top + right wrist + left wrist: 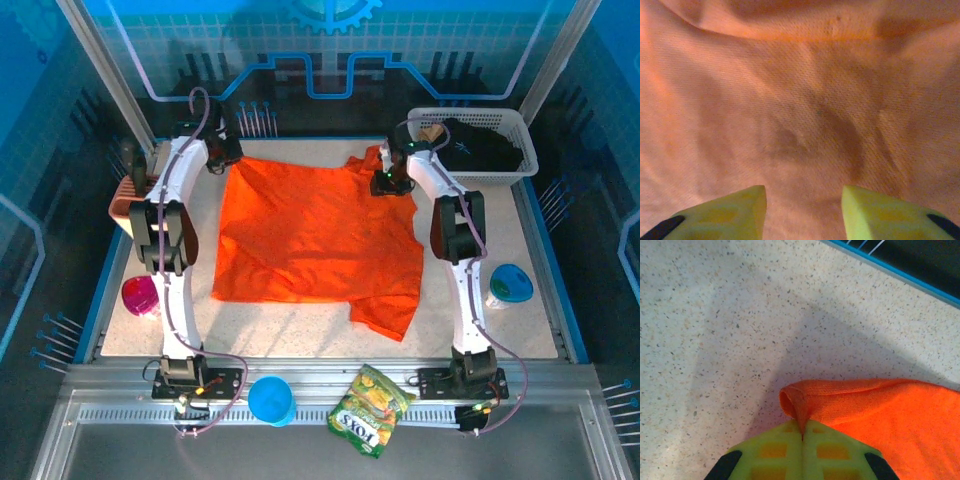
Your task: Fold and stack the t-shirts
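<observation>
Left gripper [802, 434]: jaws pressed together on a pinched corner of the orange t-shirt [890, 410], cloth trailing off to its right, probably anchored for a fold. Right gripper [804, 197]: jaws apart, shirt fabric directly ahead, nothing clamped.

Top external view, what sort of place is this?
Probably a robot training cell, not a home: two arms bolted to a speckled table, blue-printed panels around it, an orange t-shirt laid out.
</observation>
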You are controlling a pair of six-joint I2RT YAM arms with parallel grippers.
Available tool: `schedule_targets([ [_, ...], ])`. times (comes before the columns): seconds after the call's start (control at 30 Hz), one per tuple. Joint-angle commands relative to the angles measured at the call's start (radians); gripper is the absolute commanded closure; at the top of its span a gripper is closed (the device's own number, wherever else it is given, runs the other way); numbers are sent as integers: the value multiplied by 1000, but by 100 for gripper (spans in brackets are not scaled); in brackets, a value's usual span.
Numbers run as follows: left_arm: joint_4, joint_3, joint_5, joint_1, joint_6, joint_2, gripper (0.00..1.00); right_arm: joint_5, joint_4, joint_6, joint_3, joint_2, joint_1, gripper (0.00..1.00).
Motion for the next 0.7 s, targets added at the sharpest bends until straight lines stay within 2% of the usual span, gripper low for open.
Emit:
schedule_targets([
  [0.0,3,-18,27,-6,-1,10,100,25,-150,7,-2,11,50,63],
  [0.1,13,-30,31,-6,-3,7,100,2,-113,43,-120,-37,78,68],
  [0.17,17,-32,34,-7,-6,7,100,-48,-64,63,-203,-76,100,76],
  [0.27,25,-39,39,-7,-11,7,100,-73,-14,85,-279,-120,140,100],
  [0.4,30,-51,44,-11,-15,7,100,7,9,107,-316,-173,176,100],
  [0.53,33,-63,40,-16,-8,-1,100,75,41,133,-368,-297,187,100],
  [0.67,39,-74,38,-17,-6,-5,100,73,62,154,-420,-375,211,100],
])
